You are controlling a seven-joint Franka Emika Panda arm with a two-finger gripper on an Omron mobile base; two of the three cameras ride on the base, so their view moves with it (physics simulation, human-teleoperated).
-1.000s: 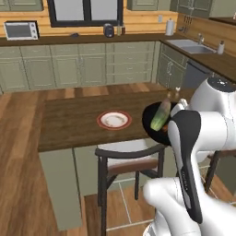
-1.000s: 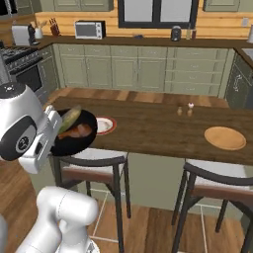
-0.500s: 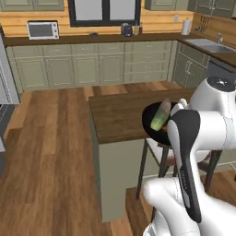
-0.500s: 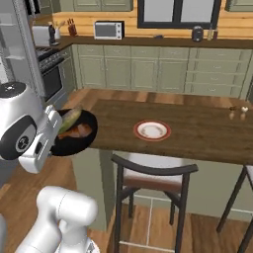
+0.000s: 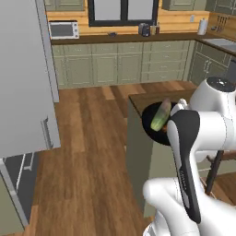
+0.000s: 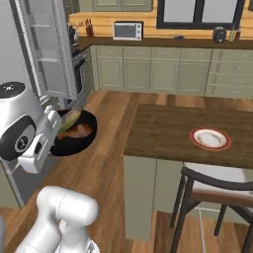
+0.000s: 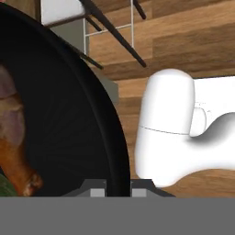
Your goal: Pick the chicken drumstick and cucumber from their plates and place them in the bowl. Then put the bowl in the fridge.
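Note:
My gripper (image 7: 118, 189) is shut on the rim of the glossy black bowl (image 7: 69, 114) and holds it in the air, off the island's left end. Inside the bowl lie the reddish-brown chicken drumstick (image 7: 14, 151) and the pale green cucumber (image 6: 69, 120). From the left base view the cucumber (image 5: 160, 116) leans on the bowl (image 5: 151, 123) just ahead of my white forearm. A red-rimmed plate (image 6: 211, 138) sits bare on the wooden island. The grey fridge (image 5: 25, 78) stands to the left, with its door (image 6: 47, 49) open and white shelves showing.
The wooden island counter (image 6: 163, 128) is right of the bowl, with a dark stool (image 6: 212, 197) at its front. Green cabinets and a microwave (image 6: 127, 30) line the far wall. Open wood floor (image 5: 92, 138) lies between me and the fridge.
The base has slid left, so the views shifted from the island toward the fridge. The bowl with both foods stays in my shut gripper, unchanged against the arm.

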